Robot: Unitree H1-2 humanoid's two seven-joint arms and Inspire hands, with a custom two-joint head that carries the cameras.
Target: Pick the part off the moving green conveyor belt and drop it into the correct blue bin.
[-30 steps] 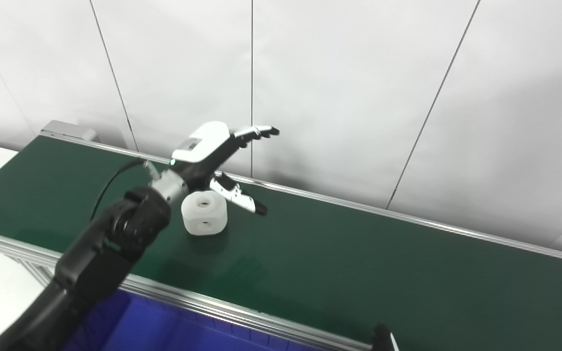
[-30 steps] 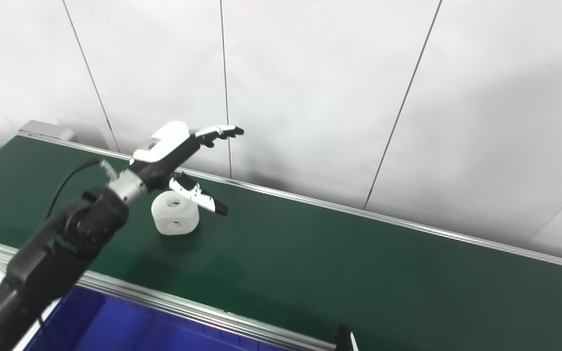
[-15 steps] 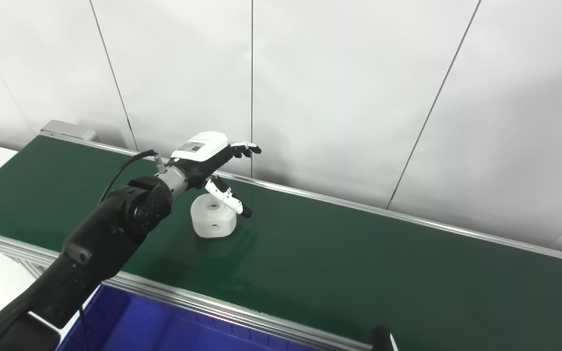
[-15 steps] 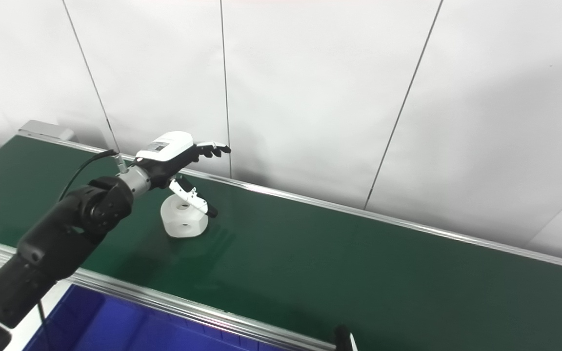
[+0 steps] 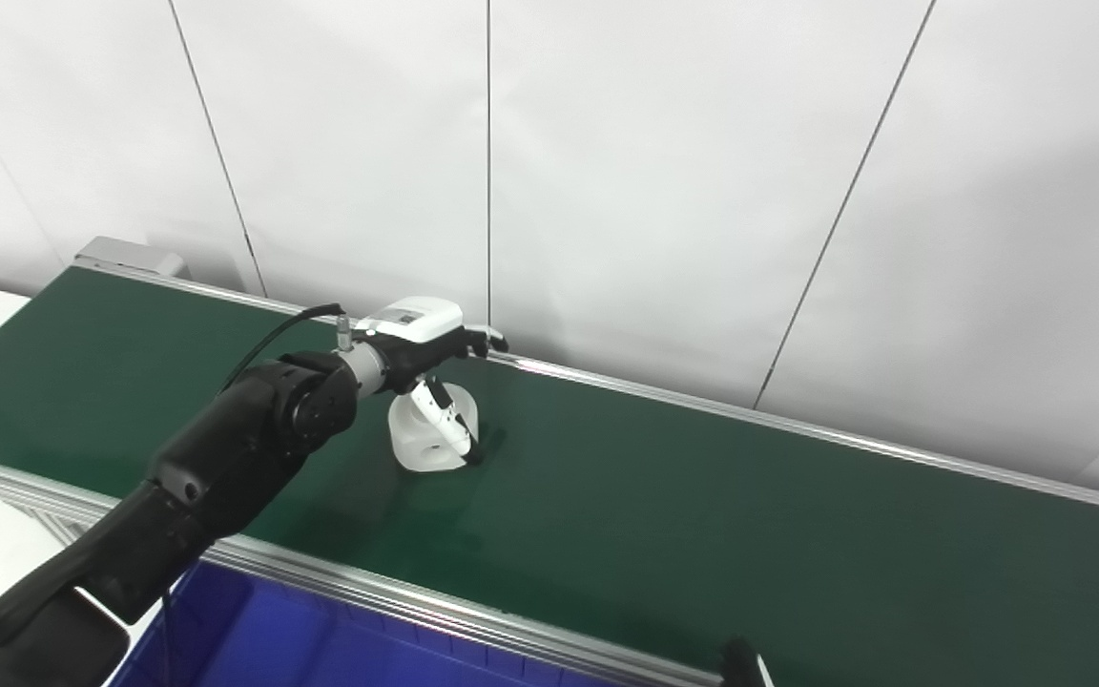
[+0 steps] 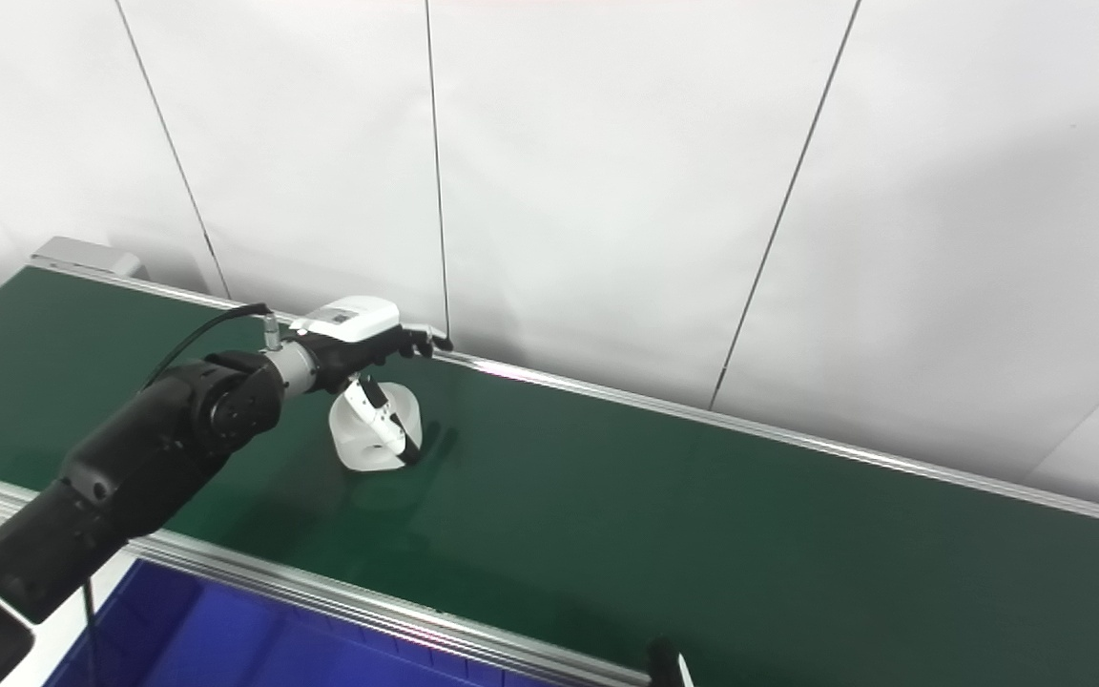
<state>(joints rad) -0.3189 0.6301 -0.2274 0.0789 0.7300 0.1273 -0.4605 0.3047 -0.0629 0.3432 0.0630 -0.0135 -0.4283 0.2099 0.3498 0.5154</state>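
Note:
A white chunky part [image 5: 413, 434] with round holes rests on the green conveyor belt [image 5: 702, 515], left of the middle. My left hand [image 5: 416, 331] sits low over the part, with the white back of the hand turned up. Its thumb [image 5: 445, 418] hangs down across the part's front right side. The fingers [image 5: 485, 336] reach past the top toward the far rail, apart from the thumb. The part stands between thumb and fingers, still on the belt. Only a dark tip of my right hand [image 5: 740, 663] shows at the bottom edge.
A blue bin [image 5: 321, 649] lies below the belt's near aluminium rail [image 5: 416, 606] at the bottom left. A white panelled wall [image 5: 664, 191] rises right behind the far rail. A grey end housing [image 5: 125, 256] caps the belt at the far left.
The left hand has dropped from above the part down around it, and its thumb has swung from pointing out to hanging down. The part has drifted a little to the right on the belt.

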